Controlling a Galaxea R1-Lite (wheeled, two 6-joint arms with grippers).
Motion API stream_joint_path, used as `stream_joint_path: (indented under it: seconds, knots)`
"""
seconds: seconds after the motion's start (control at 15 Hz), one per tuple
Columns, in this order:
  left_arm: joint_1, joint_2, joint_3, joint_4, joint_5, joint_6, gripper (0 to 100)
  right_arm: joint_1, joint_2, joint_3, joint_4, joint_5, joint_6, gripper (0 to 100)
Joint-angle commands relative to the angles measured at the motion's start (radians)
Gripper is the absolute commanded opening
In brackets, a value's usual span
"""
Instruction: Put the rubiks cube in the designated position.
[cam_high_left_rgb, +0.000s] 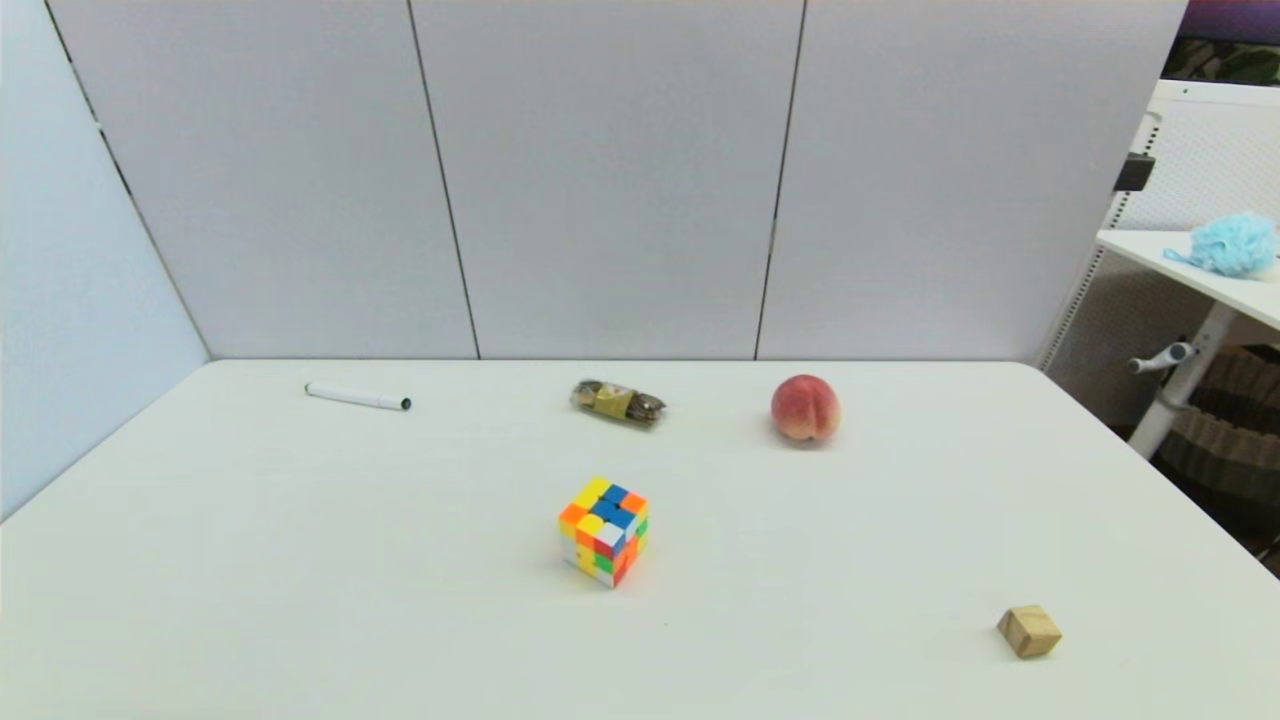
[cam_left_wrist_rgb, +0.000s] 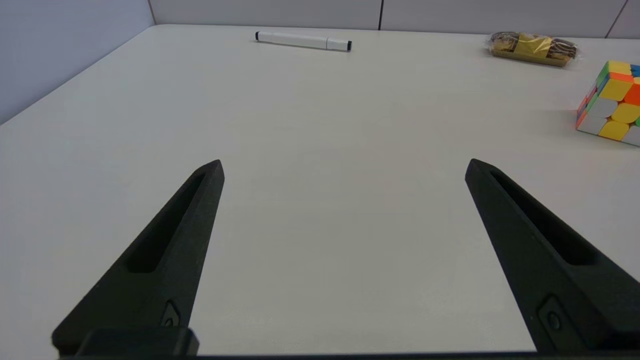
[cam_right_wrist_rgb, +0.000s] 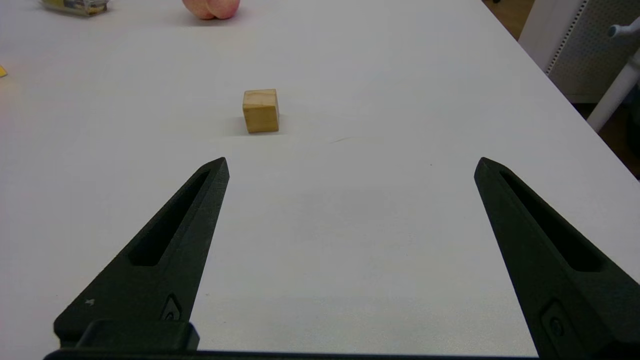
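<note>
- Looking down from the head view, the rubiks cube sits near the middle of the white table, touched by nothing. Along the far side lie a white marker to the left, a wrapped snack straight behind the cube, and a peach to the right. A small wooden cube rests well apart from the rubiks cube, toward the near right. Neither arm shows in this view. On a side table beyond the right edge lies a blue puff.
- From the left wrist view, the left gripper hangs low over bare table with its fingers spread wide and nothing between them. The rubiks cube stands off to one side, well clear of the fingers; the marker and the snack lie farther off.
- From the right wrist view, the right gripper is likewise spread wide and holds nothing. The wooden cube sits on the table ahead of the fingertips, apart from them. The peach and the snack are cut off by the picture edge.
</note>
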Motion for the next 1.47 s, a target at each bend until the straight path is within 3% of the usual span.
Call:
stream_joint_path:
  seconds: [0.07, 0.67, 0.87, 1.27, 1.47]
  knots:
    - [0.0, 0.002, 0.0, 0.001, 0.0, 0.0, 100, 0.0, 0.001, 0.0, 0.005, 0.0, 0.0, 100]
    - [0.0, 0.002, 0.0, -0.002, 0.0, 0.0, 100, -0.001, 0.121, -0.06, 0.071, -0.011, -0.005, 100]
    - [0.0, 0.002, 0.0, 0.001, 0.0, 0.0, 100, 0.008, 0.219, -0.196, 0.069, -0.009, -0.011, 100]
    - [0.0, 0.002, 0.0, 0.001, 0.0, 0.0, 100, 0.039, 0.529, -0.59, 0.071, -0.017, -0.011, 100]
    - [0.0, 0.002, 0.0, 0.001, 0.0, 0.0, 100, 0.127, 0.676, -0.742, 0.072, 0.009, -0.053, 100]
